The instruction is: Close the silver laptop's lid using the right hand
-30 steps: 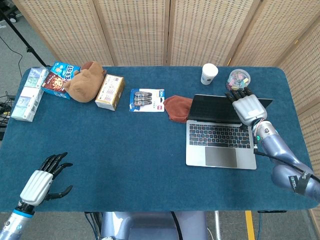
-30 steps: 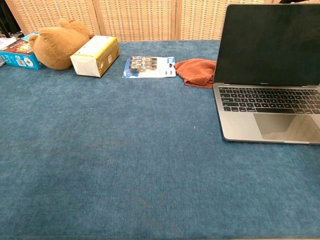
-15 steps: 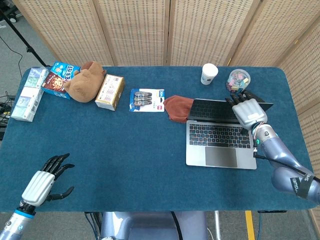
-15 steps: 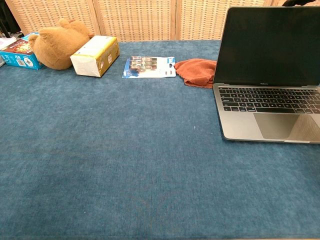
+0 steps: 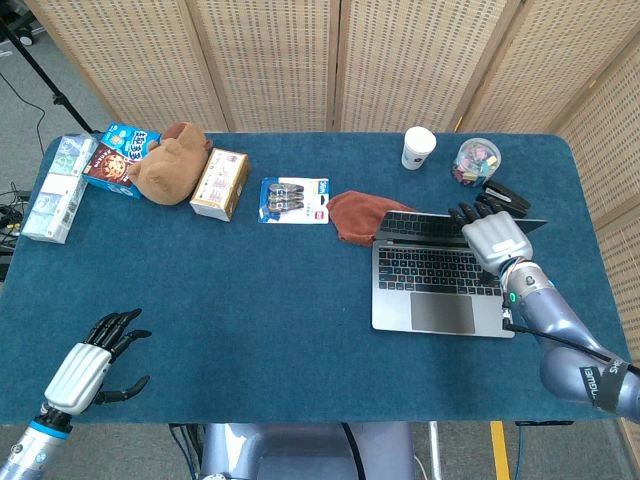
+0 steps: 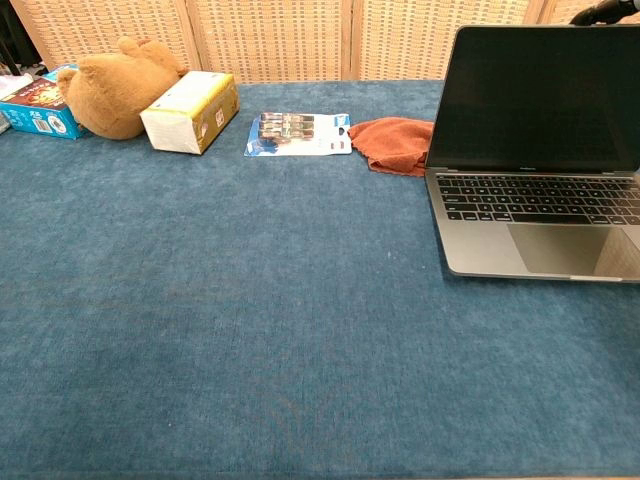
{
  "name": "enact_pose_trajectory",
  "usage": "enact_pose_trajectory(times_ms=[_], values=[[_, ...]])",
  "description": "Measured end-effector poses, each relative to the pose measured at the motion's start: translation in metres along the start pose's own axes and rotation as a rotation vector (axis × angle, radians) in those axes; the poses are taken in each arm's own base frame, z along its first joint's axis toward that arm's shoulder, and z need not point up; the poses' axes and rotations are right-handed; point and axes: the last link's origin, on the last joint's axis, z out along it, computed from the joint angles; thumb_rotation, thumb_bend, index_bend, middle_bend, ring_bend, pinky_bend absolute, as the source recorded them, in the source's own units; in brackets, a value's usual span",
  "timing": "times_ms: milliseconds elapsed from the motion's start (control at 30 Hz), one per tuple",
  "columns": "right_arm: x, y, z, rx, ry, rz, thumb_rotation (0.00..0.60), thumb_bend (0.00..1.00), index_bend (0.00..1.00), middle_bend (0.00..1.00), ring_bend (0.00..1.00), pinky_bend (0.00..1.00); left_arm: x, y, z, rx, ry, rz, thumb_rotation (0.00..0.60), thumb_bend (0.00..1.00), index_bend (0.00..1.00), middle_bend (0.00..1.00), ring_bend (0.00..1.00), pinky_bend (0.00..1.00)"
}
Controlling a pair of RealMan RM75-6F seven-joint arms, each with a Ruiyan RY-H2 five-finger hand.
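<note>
The silver laptop (image 5: 436, 291) (image 6: 530, 215) stands open on the right of the blue table, its dark screen tipped forward over the keyboard. My right hand (image 5: 492, 236) rests on the lid's top edge at its right side, fingers draped over the rim. In the chest view only dark fingertips (image 6: 605, 12) of that hand show above the lid's top right corner. My left hand (image 5: 88, 362) hovers open at the table's near left corner, fingers spread, holding nothing.
A rust-red cloth (image 5: 354, 214) lies against the laptop's left rear corner. Behind the laptop stand a paper cup (image 5: 418, 147), a clear jar of coloured bits (image 5: 474, 159) and a black stapler (image 5: 506, 195). Further left lie a battery pack (image 5: 295, 199), a box (image 5: 220, 183), a plush toy (image 5: 170, 164) and more boxes.
My right hand has pushed the lid forward and down, so the screen leans further over the keyboard. The left hand has barely shifted.
</note>
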Motion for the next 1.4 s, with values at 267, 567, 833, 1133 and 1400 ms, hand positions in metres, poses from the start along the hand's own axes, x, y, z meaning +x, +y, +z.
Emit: enact_pose_trajectory(times_ms=[267,567,833,1133,1400], values=[[0.000,-0.004,-0.008,0.001,-0.027,0.008,0.600,0.00,0.00,0.00,0.00,0.03,-0.002,0.003,0.000,-0.011,-0.008,0.001,0.403,0.28,0.27,0.10,0.07,0.09],[-0.001,-0.014,-0.019,0.014,-0.061,0.024,0.600,0.00,0.00,0.00,0.00,0.04,-0.003,0.004,-0.001,-0.016,-0.015,-0.001,0.402,0.28,0.27,0.10,0.07,0.09],[-0.004,-0.019,-0.029,0.005,-0.075,0.033,0.600,0.00,0.00,0.00,0.00,0.05,-0.002,0.006,-0.002,-0.029,-0.016,-0.006,0.402,0.28,0.27,0.10,0.08,0.09],[-0.001,-0.021,-0.039,-0.004,-0.071,0.033,0.600,0.00,0.00,0.00,0.00,0.05,-0.001,0.007,-0.003,-0.036,-0.016,-0.008,0.401,0.28,0.27,0.11,0.08,0.09],[-0.002,-0.023,-0.041,-0.005,-0.078,0.031,0.600,0.00,0.00,0.00,0.00,0.06,-0.001,0.008,-0.003,-0.041,-0.015,-0.008,0.402,0.28,0.27,0.11,0.08,0.09]])
